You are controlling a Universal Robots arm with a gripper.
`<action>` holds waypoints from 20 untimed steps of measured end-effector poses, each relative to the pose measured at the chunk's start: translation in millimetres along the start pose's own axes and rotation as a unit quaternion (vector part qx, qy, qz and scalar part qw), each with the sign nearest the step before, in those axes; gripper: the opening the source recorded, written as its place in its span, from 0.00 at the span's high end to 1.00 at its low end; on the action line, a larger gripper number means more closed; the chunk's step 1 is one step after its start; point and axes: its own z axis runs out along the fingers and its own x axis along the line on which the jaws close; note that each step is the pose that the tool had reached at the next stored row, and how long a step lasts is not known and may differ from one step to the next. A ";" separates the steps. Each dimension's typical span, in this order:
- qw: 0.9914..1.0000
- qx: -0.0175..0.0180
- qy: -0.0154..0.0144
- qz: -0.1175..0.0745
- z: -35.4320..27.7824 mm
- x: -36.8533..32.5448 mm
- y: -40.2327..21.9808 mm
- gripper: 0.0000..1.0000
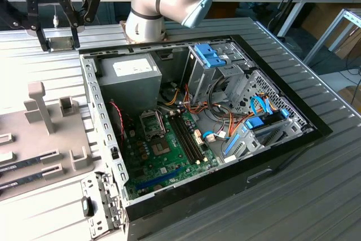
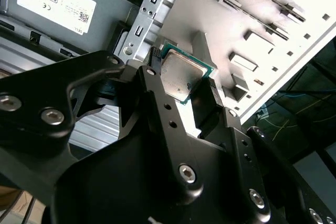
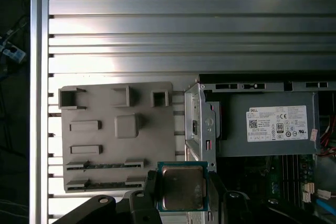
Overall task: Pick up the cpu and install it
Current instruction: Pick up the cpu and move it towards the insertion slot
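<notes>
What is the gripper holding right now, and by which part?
The cpu, pinched by two opposite edges between the fingers of the gripper.

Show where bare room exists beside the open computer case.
The ribbed grey metal table lies bare at the exterior view's right of the black open computer case. Crowded: the case's cabled inside, and the grey fixture plate with raised blocks.

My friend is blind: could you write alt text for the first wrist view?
A black gripper clamps the cpu, a silvery square chip with a green rim. Beyond it lie a grey fixture plate, the open computer case and a ribbed metal table.
</notes>
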 end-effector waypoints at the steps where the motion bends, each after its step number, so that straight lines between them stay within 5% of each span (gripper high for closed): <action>1: 1.000 0.000 0.000 0.000 0.1 -1.5 0.0 0.53; 12: 1.000 0.000 0.000 0.000 0.5 -14.7 0.3 0.53; 16: 1.000 0.000 0.000 0.000 1.8 -39.1 0.8 0.53; 20: 1.000 0.000 0.000 0.000 1.9 -42.2 0.9 0.53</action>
